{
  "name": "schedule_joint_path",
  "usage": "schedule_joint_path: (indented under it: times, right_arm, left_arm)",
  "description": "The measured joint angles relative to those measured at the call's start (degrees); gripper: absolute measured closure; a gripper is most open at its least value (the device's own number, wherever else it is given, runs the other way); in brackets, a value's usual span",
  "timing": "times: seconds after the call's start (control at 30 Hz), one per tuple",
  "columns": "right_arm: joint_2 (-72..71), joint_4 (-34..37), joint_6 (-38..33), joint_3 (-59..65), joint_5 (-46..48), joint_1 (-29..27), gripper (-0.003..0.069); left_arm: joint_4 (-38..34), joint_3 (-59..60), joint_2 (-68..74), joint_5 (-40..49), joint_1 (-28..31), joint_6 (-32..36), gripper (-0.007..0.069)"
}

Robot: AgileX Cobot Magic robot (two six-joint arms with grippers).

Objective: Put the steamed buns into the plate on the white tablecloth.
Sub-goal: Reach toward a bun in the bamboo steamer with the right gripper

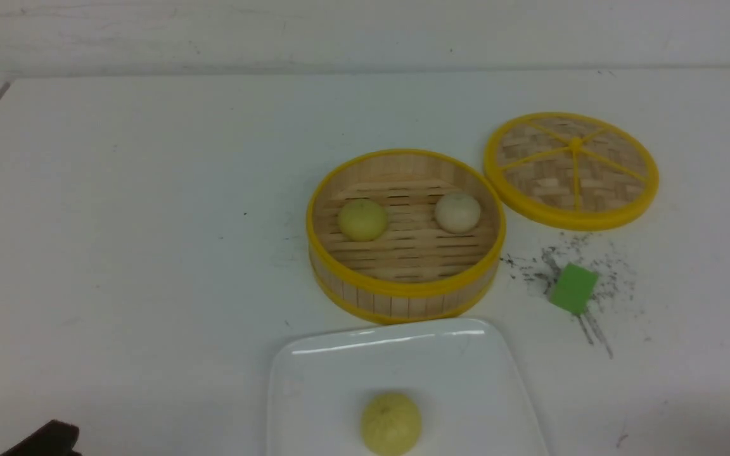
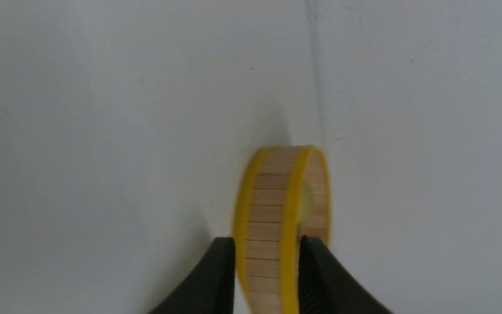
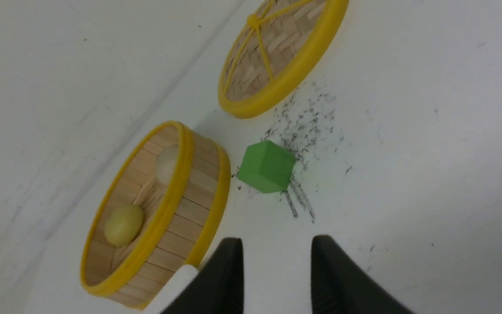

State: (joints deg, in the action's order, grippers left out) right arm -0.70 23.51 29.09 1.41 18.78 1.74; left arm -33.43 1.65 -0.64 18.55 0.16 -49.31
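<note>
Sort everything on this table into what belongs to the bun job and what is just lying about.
For the job: plated yellow bun; second yellow bun and whitish bun, both in the steamer basket; white plate; white tablecloth.
Lying about: woven lid; green cube among the dark scuff marks.

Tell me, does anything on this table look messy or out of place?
Yes. A green cube sits right of the steamer basket, amid dark scuff marks and specks smudging the white tablecloth. It looks odd among food things. The basket's lid lies flat beside it, not on it.
</note>
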Motion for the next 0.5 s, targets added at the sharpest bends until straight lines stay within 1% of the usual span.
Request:
schedule_joint_path:
  times: [0.1,0.23,0.33,0.4,0.43,0.47,0.5]
  right_arm:
    - [0.00,0.04,0.20,0.00,-0.03,0.00,0.0419]
    - [0.00,-0.09,0.15,-0.81,0.21,0.00,0.0426]
    - [0.00,-3.28,-2.17,-7.99,1.10,0.00,0.0489]
    - [1.17,-7.07,-3.84,-13.12,1.82,0.00,0.0545]
    - [2.87,-9.62,-4.99,-17.21,3.31,0.00,0.0592]
    - [3.23,-10.69,-5.14,-17.88,3.70,0.00,0.0608]
    - [6.30,-14.79,-5.98,-22.53,7.07,0.00,0.0653]
  left_arm:
    - [-1.37,0.00,0.00,-1.58,0.00,-1.21,0.0384]
    - [-1.58,0.01,0.00,-4.67,0.00,-0.47,0.0384]
    - [-1.12,-1.74,0.00,-6.17,-0.11,5.75,0.0423]
    - [-0.42,-5.92,0.00,-6.01,-0.27,12.71,0.0485]
    - [0.19,-9.49,0.00,-5.87,-0.27,17.96,0.0539]
    - [0.27,-10.09,0.00,-5.78,-0.27,18.85,0.0548]
    - [0.69,-14.38,0.72,-4.74,-0.27,25.04,0.0593]
